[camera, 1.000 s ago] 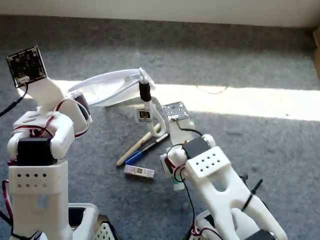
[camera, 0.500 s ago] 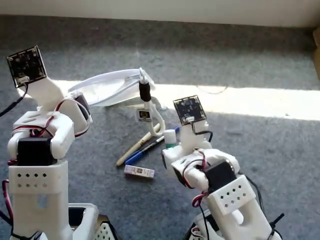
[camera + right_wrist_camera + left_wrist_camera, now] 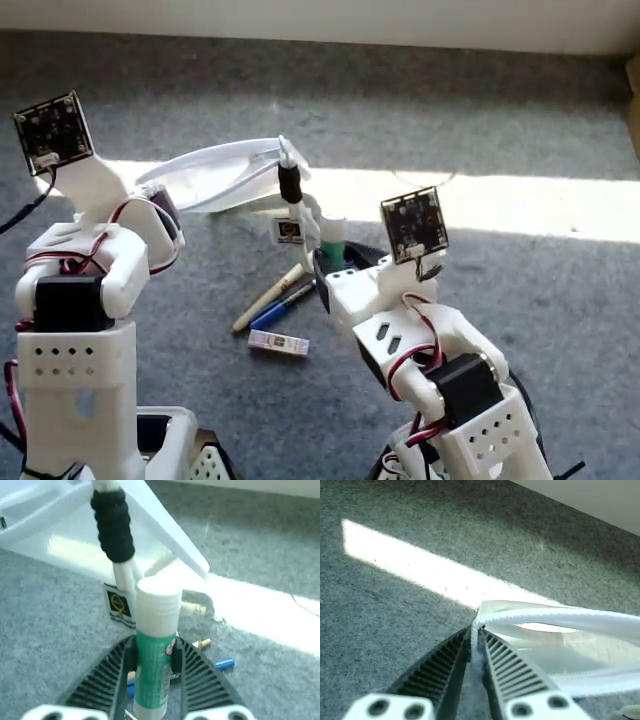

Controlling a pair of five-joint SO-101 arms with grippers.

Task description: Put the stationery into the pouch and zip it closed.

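glue stick (image 3: 155, 645) faces the pouch (image 3: 215, 175) strap (image 3: 114, 527), pens (image 3: 298, 294) nearby.

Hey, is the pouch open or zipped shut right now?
Open. The pouch gapes: its two zipper rows run apart, and the left gripper pinches one end.

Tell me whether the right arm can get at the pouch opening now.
Probably yes: the left tool holds the pouch mouth open, and the glue stick in the right tool faces it. The black-wrapped strap hanging in front may graze it.

Left pincer (image 3: 475, 630) pinched tight; right pincer (image 3: 154, 645) likewise clamped.
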